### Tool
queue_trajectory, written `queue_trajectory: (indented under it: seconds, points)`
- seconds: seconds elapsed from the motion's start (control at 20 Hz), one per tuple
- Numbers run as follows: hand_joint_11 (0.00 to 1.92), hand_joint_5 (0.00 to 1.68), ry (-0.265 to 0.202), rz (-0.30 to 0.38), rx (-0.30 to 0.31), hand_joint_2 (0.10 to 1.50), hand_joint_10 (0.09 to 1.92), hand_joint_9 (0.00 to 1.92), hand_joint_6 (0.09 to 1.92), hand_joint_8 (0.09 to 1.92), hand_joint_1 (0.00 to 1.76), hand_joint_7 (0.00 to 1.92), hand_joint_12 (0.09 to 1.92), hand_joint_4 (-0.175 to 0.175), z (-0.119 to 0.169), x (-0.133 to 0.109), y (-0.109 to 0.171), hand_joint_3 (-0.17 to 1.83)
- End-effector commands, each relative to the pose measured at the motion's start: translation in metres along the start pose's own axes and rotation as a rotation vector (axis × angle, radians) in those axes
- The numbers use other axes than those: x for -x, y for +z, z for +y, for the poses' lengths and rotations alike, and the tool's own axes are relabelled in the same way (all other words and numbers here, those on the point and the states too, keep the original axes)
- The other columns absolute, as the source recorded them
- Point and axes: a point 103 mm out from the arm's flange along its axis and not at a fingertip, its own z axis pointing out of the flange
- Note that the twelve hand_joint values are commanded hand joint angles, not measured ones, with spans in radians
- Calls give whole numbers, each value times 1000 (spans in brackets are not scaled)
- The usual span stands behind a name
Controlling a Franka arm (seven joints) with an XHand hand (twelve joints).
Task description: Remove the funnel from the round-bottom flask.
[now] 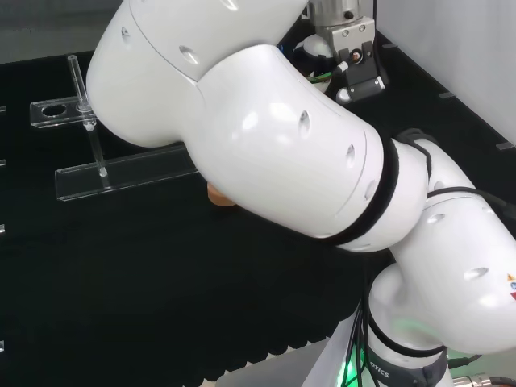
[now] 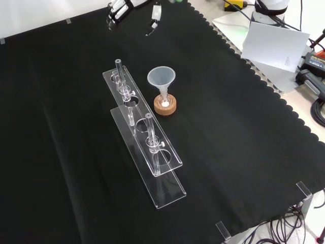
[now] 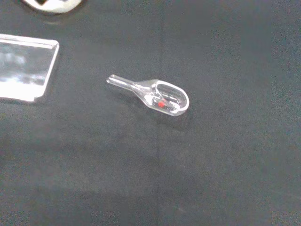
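A clear funnel (image 2: pixel 161 78) stands upright with its stem in the neck of a small round-bottom flask (image 2: pixel 164 98), which rests on a cork ring (image 2: pixel 165 107) near the middle of the cloth in the front view. In the head view, a bit of the cork ring (image 1: pixel 218 193) peeks out under the arm's white link. The hand (image 2: pixel 118 10) hangs at the top edge of the front view, well beyond the funnel. Its fingers (image 2: pixel 155 15) are spread, relaxed and hold nothing.
A clear acrylic tube rack (image 2: pixel 144 134) with upright glass tubes stands just left of the flask in the front view; the rack (image 1: pixel 121 173) sits at the left in the head view. In the wrist view a clear scoop (image 3: pixel 157 96) lies on the cloth beside a clear plate (image 3: pixel 23 68).
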Motion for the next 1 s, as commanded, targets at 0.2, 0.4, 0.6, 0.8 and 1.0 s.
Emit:
queue_trajectory:
  seconds: [0.2, 0.4, 0.6, 0.8, 1.0]
  points:
    - [314, 367, -27, 11, 10, 670, 713, 415, 87, 704, 729, 143, 1421, -42, -19, -8, -15, 494]
    - [310, 370, -46, 13, 9, 673, 710, 418, 87, 704, 722, 142, 1421, -42, -23, -17, -23, 493]
    - [303, 371, -79, 31, -30, 677, 708, 420, 87, 709, 711, 154, 1422, -42, -31, -34, -35, 493]
    - [271, 318, -124, 61, -67, 682, 716, 363, 87, 702, 678, 100, 1452, -42, -39, -54, -45, 480]
    - [236, 215, -156, 81, -102, 682, 764, 264, 87, 663, 623, 8, 1498, -45, -48, -72, -52, 462]
